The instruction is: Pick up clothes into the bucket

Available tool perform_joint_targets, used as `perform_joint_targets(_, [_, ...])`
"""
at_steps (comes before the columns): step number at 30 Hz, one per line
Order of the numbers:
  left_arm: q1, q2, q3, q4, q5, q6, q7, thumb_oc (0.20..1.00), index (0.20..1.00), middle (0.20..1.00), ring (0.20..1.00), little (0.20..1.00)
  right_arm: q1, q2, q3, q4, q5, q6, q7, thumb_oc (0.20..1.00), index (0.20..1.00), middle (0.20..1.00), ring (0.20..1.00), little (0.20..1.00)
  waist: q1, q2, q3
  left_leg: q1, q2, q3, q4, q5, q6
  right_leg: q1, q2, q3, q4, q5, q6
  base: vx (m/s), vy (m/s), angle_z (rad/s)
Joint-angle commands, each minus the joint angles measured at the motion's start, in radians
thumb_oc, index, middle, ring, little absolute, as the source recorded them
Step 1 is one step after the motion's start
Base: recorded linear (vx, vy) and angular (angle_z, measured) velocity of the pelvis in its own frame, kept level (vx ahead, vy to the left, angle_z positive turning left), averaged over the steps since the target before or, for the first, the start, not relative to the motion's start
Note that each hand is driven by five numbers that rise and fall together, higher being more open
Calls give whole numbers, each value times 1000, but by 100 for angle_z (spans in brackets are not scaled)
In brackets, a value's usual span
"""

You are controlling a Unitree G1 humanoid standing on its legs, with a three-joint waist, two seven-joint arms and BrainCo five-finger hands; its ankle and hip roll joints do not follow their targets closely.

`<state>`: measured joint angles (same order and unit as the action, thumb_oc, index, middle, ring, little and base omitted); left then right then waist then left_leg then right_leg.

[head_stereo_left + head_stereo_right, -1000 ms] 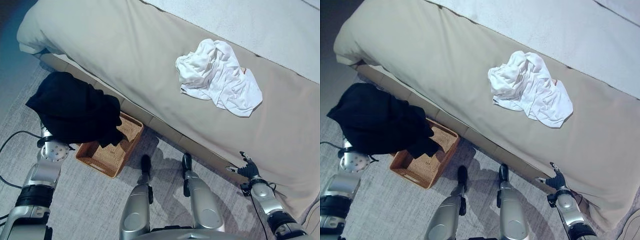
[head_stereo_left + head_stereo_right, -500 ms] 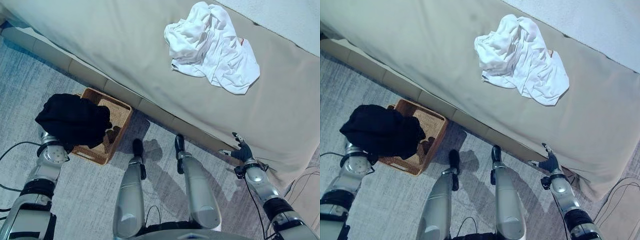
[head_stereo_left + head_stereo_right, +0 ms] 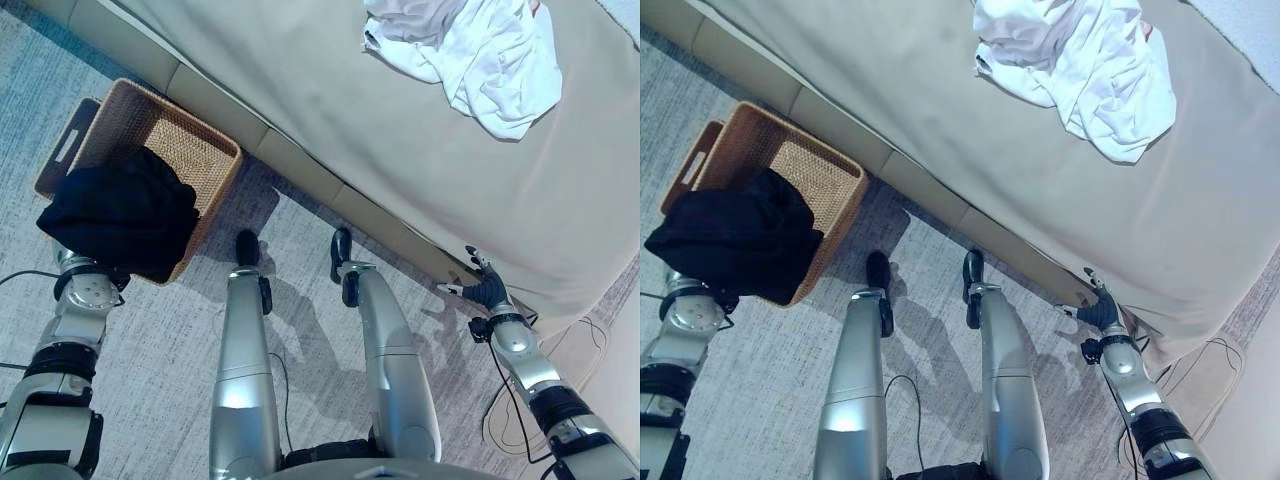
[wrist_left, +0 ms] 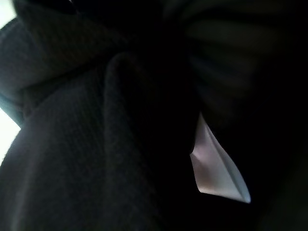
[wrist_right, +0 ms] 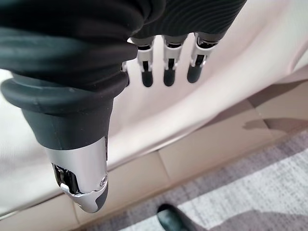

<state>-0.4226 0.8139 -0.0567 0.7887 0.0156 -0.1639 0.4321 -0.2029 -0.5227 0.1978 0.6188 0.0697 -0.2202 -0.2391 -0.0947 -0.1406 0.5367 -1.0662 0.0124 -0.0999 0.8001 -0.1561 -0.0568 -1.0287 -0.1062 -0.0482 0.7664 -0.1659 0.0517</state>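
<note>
Fingers, right hand: the fingers [image 5: 167, 72] were seen straight and relaxed in the right wrist view, with the thumb apart and nothing held; the hand was judged idle.
Fingers, left hand: hidden under the black garment; whether they were curled or straight could not be told.
Left eye view, black garment: the black garment [image 3: 118, 215] was draped over the end of the left arm, above the near rim of the basket, so that a release would likely drop it inside.
Left eye view, basket: the woven basket [image 3: 170, 135] was set on the grey carpet [image 3: 310, 290] just beside the bed base, presumably to keep the carry from bed to container short.
Left eye view, white garment: the white garment [image 3: 480, 50] was lying crumpled on the beige bed cover [image 3: 330, 80], well apart from the basket and not yet collected.
Right eye view, right hand: the right hand [image 3: 1102, 312] was held low beside the edge of the bed cover, clear of both garments.
Left wrist view, cloth: dark cloth [image 4: 96, 144] was pressed close to the camera, consistent with the garment being carried on that hand; a pale tag [image 4: 216, 168] was visible in its folds.
Right wrist view, surroundings: the bed cover and the bed base [image 5: 216, 144] were seen past the fingers, not touched.
</note>
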Motion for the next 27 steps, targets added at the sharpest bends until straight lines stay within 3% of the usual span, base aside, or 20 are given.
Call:
perform_joint_targets(1, [-11,75,30,-19,-28,-6,35,200,200,200,200,200,48,-2,-3,-53,38,-40,-25,1000,1000,1000,1000,1000,14,-26,-17,21,-34,-6,63,-88,55,59,-32,0,-13,1,43,-6,11,7])
perform_joint_targets(2, [-15,75,30,-19,-29,-5,36,426,426,426,426,426,46,-2,1,-56,37,-40,-24,1000,1000,1000,1000,1000,14,-27,-17,16,-34,-7,65,-89,55,56,-33,-1,-13,1,43,-8,13,8])
perform_joint_targets(3, [-16,74,31,-19,-30,0,36,1000,1000,1000,1000,1000,45,-1,2,-55,38,-40,-22,1000,1000,1000,1000,1000,14,-28,-17,12,-34,-6,67,-90,56,51,-34,-4,-13,1,43,-8,21,8])
perform_joint_targets(14, [-15,51,101,-39,-124,4,51,1000,1000,1000,1000,1000,38,1,21,-62,37,-27,3,1000,1000,1000,1000,1000,17,-25,-17,20,-38,3,29,-77,61,50,-32,1,-53,21,44,-5,14,0])
perform_joint_targets(21, [3,117,95,-92,-2,22,63,1000,1000,1000,1000,1000,34,-15,7,-72,16,-28,5,1000,1000,1000,1000,1000,20,-7,-17,58,-43,18,-59,-41,60,76,-37,5,-121,49,49,-3,3,-1])
perform_joint_targets(27, [58,75,140,-142,46,35,63,1000,1000,1000,1000,1000,15,-56,-103,-245,-100,-46,-114,1000,1000,1000,1000,1000,24,29,-17,108,-52,34,-163,6,59,108,-47,8,-179,70,57,-5,11,-4])
